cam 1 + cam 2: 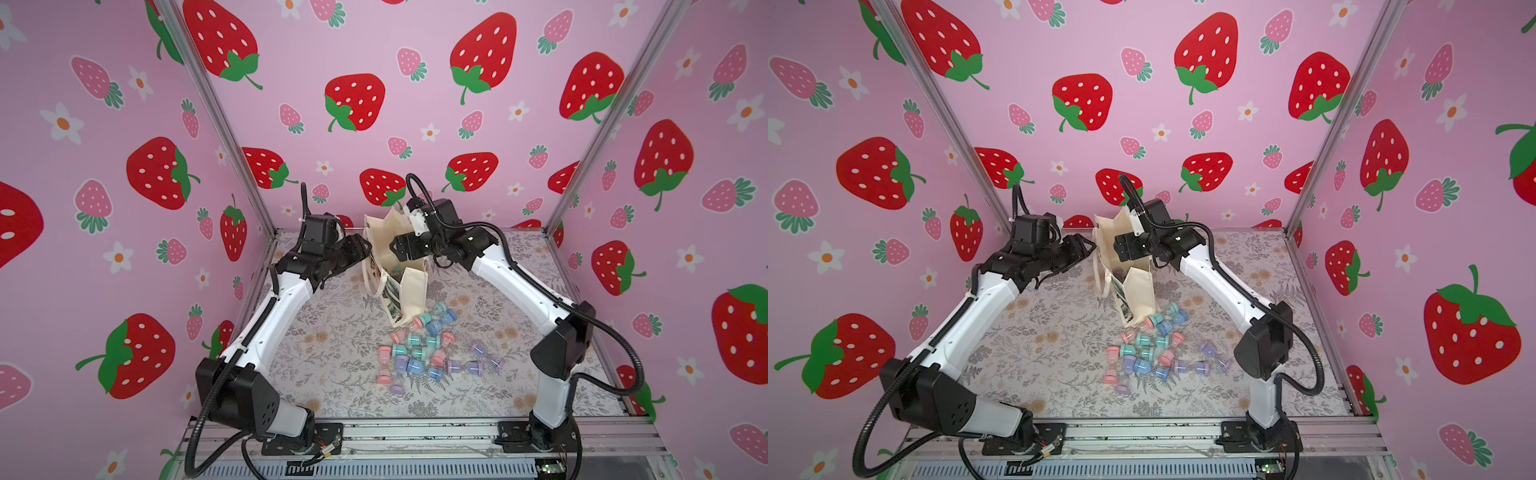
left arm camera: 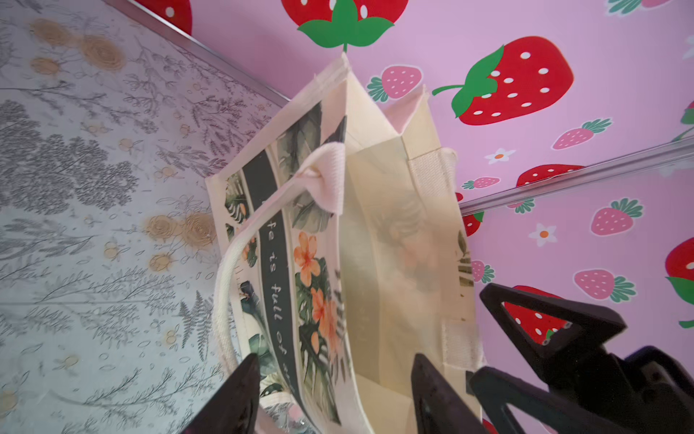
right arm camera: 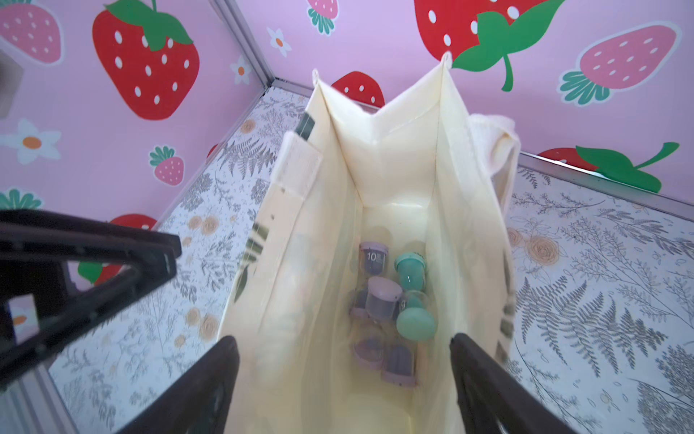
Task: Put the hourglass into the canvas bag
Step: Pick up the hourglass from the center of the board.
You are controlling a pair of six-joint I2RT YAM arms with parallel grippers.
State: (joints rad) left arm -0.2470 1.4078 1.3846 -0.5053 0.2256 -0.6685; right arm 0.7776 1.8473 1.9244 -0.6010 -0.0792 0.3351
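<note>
Now the canvas bag (image 1: 409, 286) stands open on the tabletop (image 1: 332, 374), with lilac and teal hourglasses (image 3: 383, 298) lying on its bottom.
Its printed front wall runs between the parted left fingers (image 2: 240, 390), ungripped; the right fingers (image 3: 210, 383) hang wide and empty above its mouth; loose hourglasses (image 1: 415, 353) crowd the tabletop just beside it.

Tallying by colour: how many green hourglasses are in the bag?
1: the green hourglass lies at the bottom of the bag, beside purple ones; others may be hidden beneath.
</note>
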